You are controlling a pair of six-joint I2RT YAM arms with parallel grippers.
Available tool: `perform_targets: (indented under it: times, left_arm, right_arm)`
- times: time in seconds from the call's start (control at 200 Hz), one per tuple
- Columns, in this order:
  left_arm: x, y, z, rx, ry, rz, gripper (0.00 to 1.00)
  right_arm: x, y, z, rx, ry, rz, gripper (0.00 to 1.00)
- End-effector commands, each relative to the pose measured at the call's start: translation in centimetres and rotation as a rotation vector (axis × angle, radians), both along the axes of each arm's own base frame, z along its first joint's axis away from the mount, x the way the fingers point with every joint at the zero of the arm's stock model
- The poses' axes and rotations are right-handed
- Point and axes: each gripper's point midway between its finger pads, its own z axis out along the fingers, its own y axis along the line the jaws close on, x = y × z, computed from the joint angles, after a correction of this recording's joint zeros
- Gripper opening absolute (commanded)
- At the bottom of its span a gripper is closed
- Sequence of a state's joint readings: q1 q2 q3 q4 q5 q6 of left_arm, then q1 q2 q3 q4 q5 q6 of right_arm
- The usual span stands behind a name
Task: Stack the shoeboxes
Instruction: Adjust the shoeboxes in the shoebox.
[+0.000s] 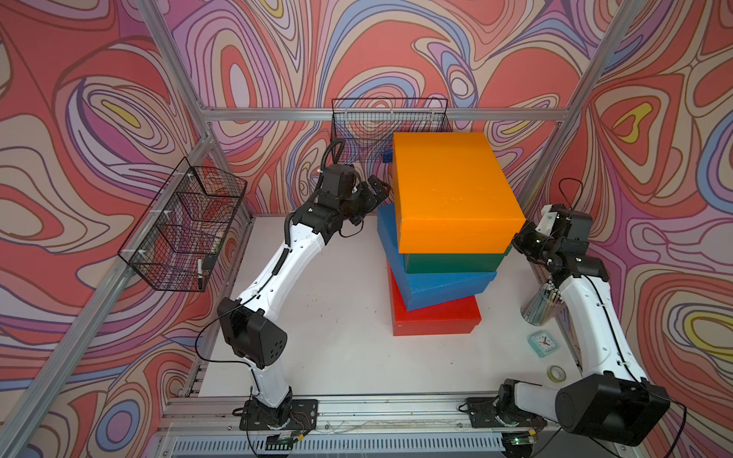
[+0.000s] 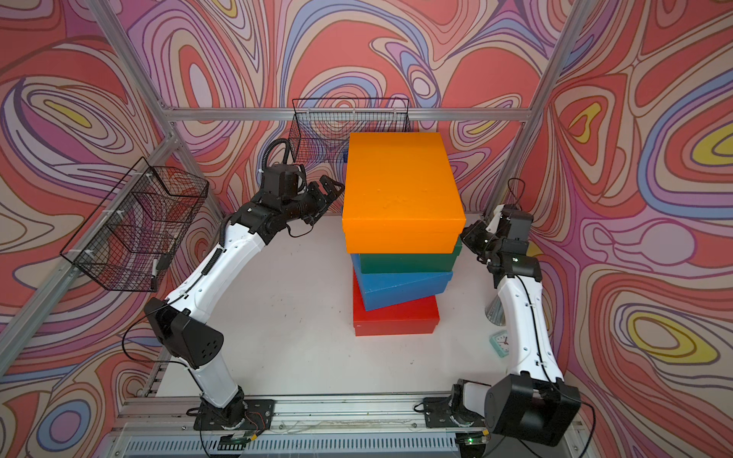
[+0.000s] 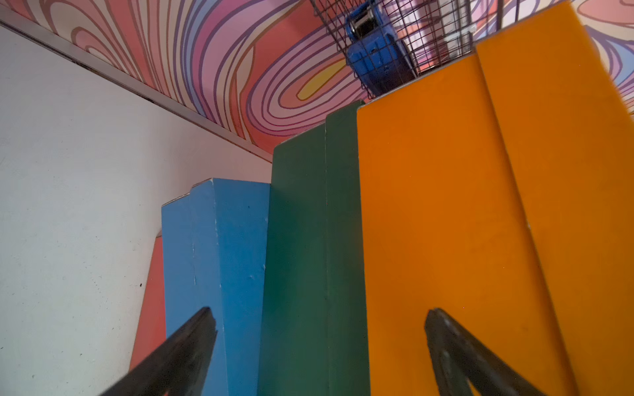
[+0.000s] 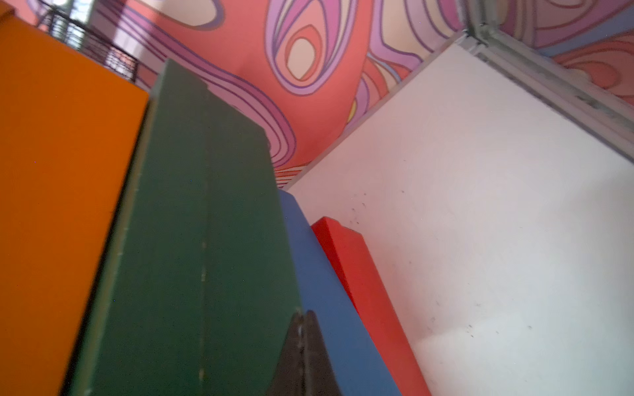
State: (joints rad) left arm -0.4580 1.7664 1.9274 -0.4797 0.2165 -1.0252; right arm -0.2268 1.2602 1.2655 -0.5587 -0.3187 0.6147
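The left arm (image 1: pixel 277 257) bends at the elbow and reaches to the left side of the orange shoebox (image 1: pixel 452 190), with the left gripper (image 1: pixel 382 186) spread wide and holding nothing (its wrist view shows both fingers (image 3: pixel 202 329) short of the stack's side). The right arm (image 1: pixel 595 317) reaches to the orange shoebox's right side, the right gripper (image 1: pixel 517 240) pinched shut and empty, its tip at the green shoebox (image 1: pixel 452 261) just beneath. Below that lie the skewed blue shoebox (image 1: pixel 444 287) and the red shoebox (image 1: pixel 436 317), which rests on the table (image 1: pixel 337 337).

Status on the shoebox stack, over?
Left gripper open beside orange box. Right gripper shut by green box. Four stacked, blue box skewed on red box. Nothing blocking.
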Motion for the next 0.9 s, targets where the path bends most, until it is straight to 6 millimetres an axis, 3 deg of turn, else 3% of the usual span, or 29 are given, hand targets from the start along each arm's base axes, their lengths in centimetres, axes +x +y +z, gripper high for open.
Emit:
perform_targets:
  times: [0.0,0.11,0.25,0.331,0.496,0.576,0.711,0.896]
  left_arm:
    - [-0.8,2.3,-0.3,0.002,-0.002,0.051,0.97]
    - [-1.5,5.0,-2.9,0.013,0.044,0.097,0.97]
    - [-2.8,7.3,-7.4,0.08,0.118,0.153,0.97]
    - [-2.8,7.1,-10.8,0.077,0.181,0.157,0.97]
    - [-1.1,4.4,-16.4,0.021,0.302,0.093,0.96]
    - [-0.3,2.9,-17.6,0.009,0.326,0.06,0.96]
    - [0.4,0.9,-17.7,0.044,0.32,0.029,0.96]
    - [-0.5,0.3,-18.5,0.05,0.344,0.012,0.96]
  right_arm:
    - [-1.9,-3.2,-4.0,-0.098,0.171,-0.166,0.0]
    - [-2.2,-5.3,-6.6,-0.101,0.224,-0.236,0.0]
    - [-0.1,-3.4,-7.7,-0.027,0.156,-0.122,0.0]
    - [0.6,-2.1,-8.7,0.037,0.139,-0.063,0.0]
    - [1.0,0.8,-10.2,0.074,0.13,0.033,0.0]
    - [0.6,2.1,-10.5,0.079,0.135,0.062,0.0]
    - [-0.8,3.6,-10.3,0.093,0.131,0.097,0.0]
    - [-3.2,5.8,-9.9,0.114,0.133,0.134,0.0]
